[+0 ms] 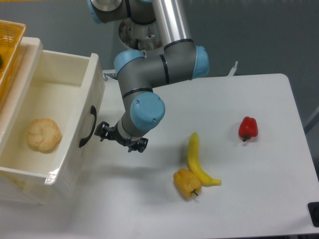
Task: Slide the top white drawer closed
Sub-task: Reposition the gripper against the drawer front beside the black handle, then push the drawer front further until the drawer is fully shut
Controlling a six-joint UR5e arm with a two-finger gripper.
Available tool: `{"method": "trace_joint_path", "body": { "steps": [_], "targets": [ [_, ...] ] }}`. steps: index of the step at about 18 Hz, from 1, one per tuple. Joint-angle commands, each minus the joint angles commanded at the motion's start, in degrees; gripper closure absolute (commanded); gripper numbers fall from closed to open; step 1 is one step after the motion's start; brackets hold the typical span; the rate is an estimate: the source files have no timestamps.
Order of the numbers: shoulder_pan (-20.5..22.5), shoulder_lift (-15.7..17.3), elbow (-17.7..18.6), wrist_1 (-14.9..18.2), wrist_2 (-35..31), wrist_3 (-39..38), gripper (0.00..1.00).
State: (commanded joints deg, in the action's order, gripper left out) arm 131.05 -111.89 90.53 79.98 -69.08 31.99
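White table (pixel 259 199) with rounded corners; plain grey-blue wall (pixel 259 35) behind. Even, diffuse light; soft shadows on the tabletop.

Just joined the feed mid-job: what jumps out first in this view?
The top white drawer stands pulled wide open at the left, a round bun lying inside. The pincer hangs just right of the drawer's black handle. On the table to the right lie a yellow banana, a yellow pepper and a red pepper.
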Motion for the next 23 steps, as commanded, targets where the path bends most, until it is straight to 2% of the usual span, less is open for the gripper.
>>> {"method": "trace_joint_path", "body": {
  "steps": [23],
  "targets": [
    [-3.9,1.8,0.4,0.3,1.1,-0.3,0.00]
  ]
}}
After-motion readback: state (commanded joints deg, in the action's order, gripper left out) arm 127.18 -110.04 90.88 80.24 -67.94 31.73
